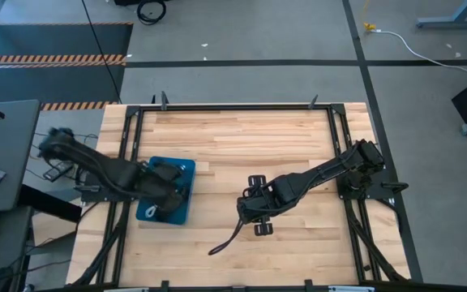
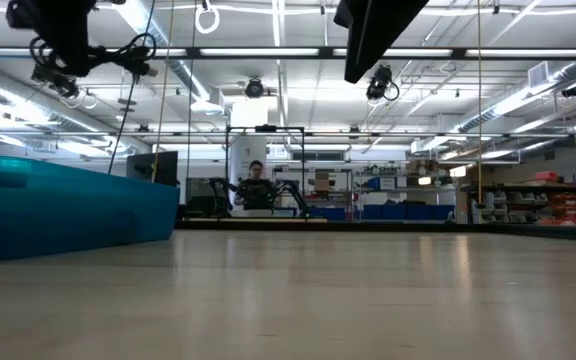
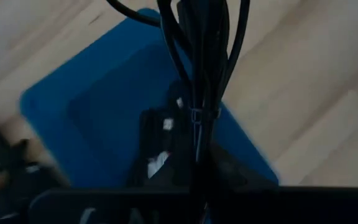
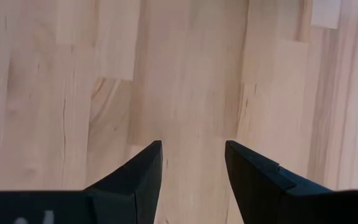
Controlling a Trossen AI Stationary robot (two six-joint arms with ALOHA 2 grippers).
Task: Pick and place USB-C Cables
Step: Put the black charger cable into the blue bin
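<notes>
My left gripper hangs over the blue tray at the table's left and is shut on a bundled black USB-C cable. In the low view this bundle dangles above the tray. More cables lie in the tray: a dark one with pale and red parts and a white one. My right gripper is open near the table's middle, its fingers above bare wood. A black cable trails from its own wrist, just left of and nearer than it. My left gripper holds the black cable bundle near its tied waist, coming at it from above. The fingers themselves are partly hidden behind the bundle in the wrist view. The bundle is lifted clear and hangs slack above the tray.
Black frame rails run along the table's left, right and far sides. Open wood stretches between the two arms and toward the far edge. A person sits far off in the room behind the table.
</notes>
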